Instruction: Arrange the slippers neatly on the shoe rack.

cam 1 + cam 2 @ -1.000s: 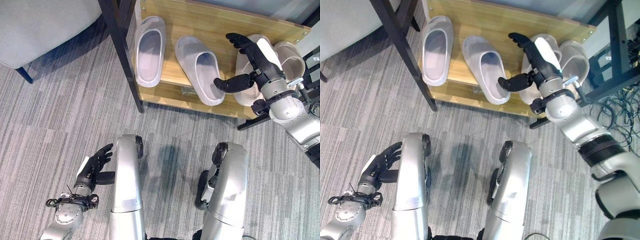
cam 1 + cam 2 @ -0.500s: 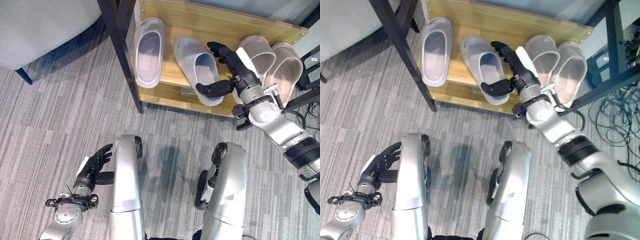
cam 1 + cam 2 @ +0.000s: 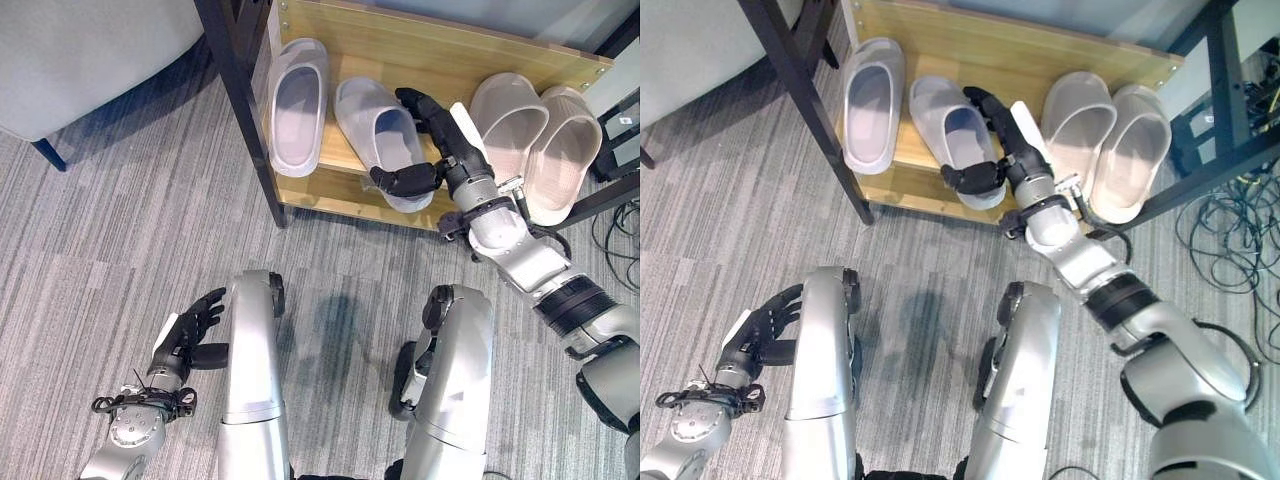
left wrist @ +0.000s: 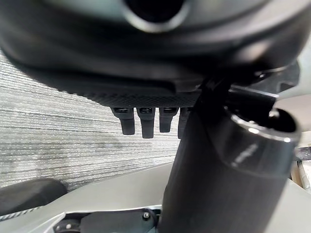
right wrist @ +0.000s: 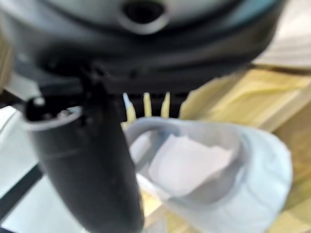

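Observation:
Two pale lilac slippers lie on the wooden shoe rack: one at the left, the second beside it. Two beige slippers lie side by side at the right end. My right hand is open, its straight fingers laid along the second lilac slipper's right side and its thumb against the heel. That slipper shows close in the right wrist view, past the thumb. My left hand hangs open and idle low at the left, over the carpet.
A black rack post stands just left of the slippers. A grey seat fills the upper left. Loose cables lie on the floor to the right of the rack. Grey striped carpet lies in front.
My right hand has moved left from the beige slippers to the second lilac slipper. That slipper has shifted left and lies nearer the first one. The left hand has not moved.

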Robot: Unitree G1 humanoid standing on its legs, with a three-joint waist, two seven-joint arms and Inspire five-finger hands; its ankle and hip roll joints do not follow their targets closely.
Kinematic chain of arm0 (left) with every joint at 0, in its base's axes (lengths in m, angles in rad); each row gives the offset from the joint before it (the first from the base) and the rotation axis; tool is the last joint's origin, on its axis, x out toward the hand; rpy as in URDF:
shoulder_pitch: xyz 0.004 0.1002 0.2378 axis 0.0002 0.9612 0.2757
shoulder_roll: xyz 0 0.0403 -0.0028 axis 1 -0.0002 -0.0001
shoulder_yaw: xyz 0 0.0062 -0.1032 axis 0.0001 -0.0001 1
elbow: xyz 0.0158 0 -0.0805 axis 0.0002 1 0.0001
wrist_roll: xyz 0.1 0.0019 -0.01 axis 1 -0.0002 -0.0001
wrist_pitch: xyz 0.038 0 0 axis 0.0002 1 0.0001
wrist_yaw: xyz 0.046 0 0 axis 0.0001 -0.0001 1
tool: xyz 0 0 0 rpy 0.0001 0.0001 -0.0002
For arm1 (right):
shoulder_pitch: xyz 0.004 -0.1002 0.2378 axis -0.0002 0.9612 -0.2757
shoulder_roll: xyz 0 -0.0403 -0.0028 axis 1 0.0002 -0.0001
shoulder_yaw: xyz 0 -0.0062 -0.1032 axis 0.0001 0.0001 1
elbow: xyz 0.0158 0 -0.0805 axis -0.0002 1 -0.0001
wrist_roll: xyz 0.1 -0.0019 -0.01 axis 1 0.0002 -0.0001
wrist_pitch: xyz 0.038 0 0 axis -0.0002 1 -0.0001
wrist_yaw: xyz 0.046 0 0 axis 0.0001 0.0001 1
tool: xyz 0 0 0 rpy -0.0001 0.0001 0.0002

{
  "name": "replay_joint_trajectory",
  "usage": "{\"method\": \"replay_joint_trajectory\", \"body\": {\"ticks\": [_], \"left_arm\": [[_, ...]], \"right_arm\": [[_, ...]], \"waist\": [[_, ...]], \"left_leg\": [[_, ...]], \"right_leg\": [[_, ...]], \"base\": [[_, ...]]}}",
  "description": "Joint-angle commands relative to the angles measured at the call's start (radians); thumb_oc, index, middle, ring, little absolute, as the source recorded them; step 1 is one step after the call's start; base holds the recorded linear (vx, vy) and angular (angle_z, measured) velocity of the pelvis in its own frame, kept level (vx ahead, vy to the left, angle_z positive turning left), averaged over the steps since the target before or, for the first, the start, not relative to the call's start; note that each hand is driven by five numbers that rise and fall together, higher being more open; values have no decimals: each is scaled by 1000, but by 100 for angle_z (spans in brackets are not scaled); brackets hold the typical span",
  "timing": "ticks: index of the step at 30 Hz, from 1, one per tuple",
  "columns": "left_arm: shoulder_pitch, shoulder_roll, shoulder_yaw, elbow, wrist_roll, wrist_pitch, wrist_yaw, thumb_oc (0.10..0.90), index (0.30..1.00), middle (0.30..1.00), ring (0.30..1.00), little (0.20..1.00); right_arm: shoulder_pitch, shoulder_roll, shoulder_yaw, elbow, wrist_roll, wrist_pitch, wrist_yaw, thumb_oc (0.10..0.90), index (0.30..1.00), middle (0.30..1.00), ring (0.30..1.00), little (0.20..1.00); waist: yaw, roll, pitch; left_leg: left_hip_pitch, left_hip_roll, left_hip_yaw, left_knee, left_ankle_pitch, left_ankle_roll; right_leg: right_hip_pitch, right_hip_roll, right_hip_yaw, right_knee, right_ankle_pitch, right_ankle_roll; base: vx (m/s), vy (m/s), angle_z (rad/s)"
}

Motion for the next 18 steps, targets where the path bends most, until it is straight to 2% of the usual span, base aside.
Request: {"method": "replay_joint_trajectory", "body": {"ticks": [1, 18], "left_arm": [[-307, -77, 6, 106, -14, 24, 152, 800, 900, 900, 900, 900], [-324, -85, 13, 109, -14, 15, 174, 800, 900, 900, 900, 900]], "right_arm": [[-153, 48, -36, -3, 0, -53, -26, 800, 900, 900, 900, 900], [-159, 154, -67, 35, -83, -28, -81, 800, 900, 900, 900, 900]], "waist": [[-28, 0, -35], [-25, 6, -35]], "left_leg": [[-107, 25, 147, -38, 41, 98], [-107, 23, 150, -38, 39, 99]], "right_leg": [[-40, -79, -52, 16, -15, -168], [-40, -76, -54, 18, -17, -172]], "base": [[0, 0, 0], [0, 0, 0]]}}
